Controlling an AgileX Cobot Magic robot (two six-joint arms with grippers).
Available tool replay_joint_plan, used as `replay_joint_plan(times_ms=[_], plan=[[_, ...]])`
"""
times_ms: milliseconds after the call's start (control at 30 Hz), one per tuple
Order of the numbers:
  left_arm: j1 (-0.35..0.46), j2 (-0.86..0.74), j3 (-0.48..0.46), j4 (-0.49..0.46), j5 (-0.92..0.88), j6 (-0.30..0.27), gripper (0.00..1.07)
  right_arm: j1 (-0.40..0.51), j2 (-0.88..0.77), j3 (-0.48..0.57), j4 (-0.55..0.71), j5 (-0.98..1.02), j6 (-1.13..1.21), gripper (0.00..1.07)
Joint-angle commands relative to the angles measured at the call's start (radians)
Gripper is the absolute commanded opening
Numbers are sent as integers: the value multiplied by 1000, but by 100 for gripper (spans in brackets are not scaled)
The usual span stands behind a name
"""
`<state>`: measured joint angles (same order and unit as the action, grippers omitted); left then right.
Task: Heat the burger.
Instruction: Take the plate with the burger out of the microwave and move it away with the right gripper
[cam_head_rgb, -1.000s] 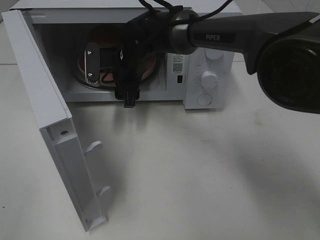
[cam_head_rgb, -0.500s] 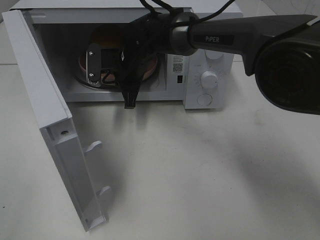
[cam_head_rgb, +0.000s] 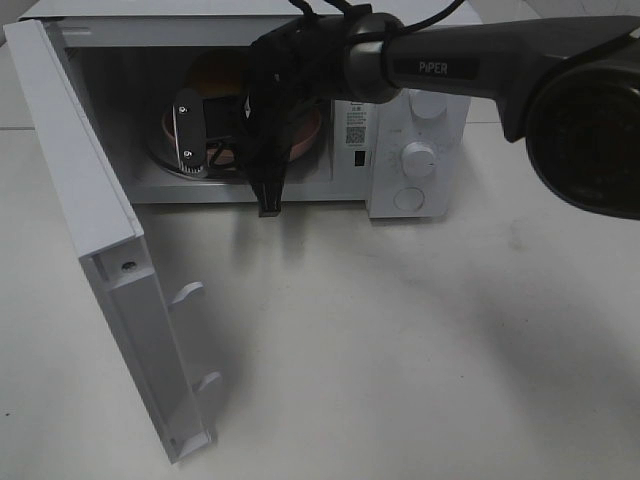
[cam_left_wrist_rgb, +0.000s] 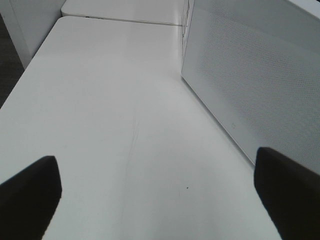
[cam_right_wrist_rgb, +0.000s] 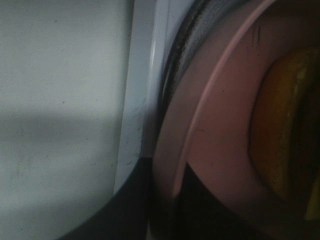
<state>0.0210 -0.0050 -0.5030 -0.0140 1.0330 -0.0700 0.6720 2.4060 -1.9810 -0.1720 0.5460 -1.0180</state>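
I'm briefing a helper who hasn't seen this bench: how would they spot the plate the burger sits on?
Find the white microwave with its door swung open. Inside, under the dark right gripper, lies the pink plate. It is round and the only pink thing there, with the golden-bunned burger resting on it.

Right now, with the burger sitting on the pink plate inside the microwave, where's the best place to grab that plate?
Probably the pink plate by its front rim, coming through the microwave doorway: the thin raised lip faces out, while the burger fills the middle.
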Motion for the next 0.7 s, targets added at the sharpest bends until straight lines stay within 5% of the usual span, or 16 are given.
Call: replay_joint_plan(times_ms=[33, 700], plan=[[1, -22, 3, 6, -6, 2, 100, 5, -48, 81, 15, -2, -66, 0], [1, -22, 3, 6, -6, 2, 100, 4, -281, 414, -4, -238, -256, 0]])
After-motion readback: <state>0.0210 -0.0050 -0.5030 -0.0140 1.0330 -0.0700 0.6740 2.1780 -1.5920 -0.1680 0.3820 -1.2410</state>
